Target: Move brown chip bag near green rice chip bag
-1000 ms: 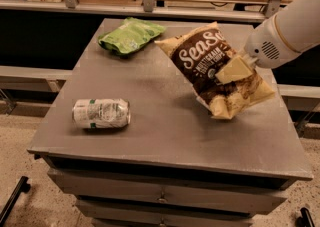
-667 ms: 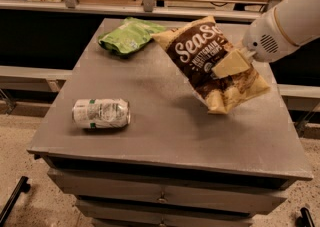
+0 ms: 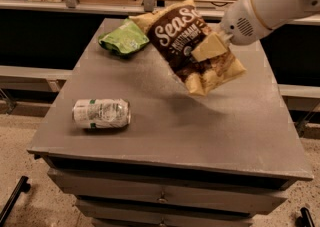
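Grey table (image 3: 200, 131), counters (image 3: 45, 4) behind.
Gripper (image 3: 210, 47) clamps one brown chip bag (image 3: 175, 33) aloft; one green rice chip bag (image 3: 124, 39), one can (image 3: 101, 113).

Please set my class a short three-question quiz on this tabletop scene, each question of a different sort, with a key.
1. True or false: the brown chip bag lies flat on the table.
2. Fill in: the gripper, over the back right part of the table, is shut on the ____.
3. What lies on its side near the table's front left? A: a mug. B: a drink can. C: a bottle.

Key
1. False: it hangs tilted in the gripper, above the table, with its top corner close to the green rice chip bag.
2. Brown chip bag.
3. B.
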Available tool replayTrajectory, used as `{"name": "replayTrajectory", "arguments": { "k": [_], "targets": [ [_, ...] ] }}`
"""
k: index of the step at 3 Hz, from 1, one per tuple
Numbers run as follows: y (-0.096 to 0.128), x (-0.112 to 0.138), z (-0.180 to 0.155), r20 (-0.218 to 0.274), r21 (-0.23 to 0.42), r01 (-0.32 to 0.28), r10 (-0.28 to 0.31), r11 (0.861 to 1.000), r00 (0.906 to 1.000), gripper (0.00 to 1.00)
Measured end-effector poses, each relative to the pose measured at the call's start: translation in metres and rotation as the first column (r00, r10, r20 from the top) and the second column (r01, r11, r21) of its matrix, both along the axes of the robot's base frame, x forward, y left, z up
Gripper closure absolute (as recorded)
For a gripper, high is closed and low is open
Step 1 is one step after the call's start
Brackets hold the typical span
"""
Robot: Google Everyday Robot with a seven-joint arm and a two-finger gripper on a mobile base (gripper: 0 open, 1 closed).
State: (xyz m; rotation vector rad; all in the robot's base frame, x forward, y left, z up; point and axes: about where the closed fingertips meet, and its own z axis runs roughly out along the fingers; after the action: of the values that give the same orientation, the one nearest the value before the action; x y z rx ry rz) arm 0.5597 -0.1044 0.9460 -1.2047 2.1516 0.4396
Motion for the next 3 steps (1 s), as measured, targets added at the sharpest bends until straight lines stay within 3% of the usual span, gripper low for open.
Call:
{"name": "replayTrajectory", "arguments": {
  "k": [2, 3],
  "targets": [
    [0.039, 0.045, 0.009, 0.099, 0.008, -0.052, 0.051, 0.999, 0.9938, 1.00],
    [0.051, 0.077, 0.013, 0.167, 0.048, -0.063, 0.054, 0.997, 0.9845, 1.00]
  ]
}}
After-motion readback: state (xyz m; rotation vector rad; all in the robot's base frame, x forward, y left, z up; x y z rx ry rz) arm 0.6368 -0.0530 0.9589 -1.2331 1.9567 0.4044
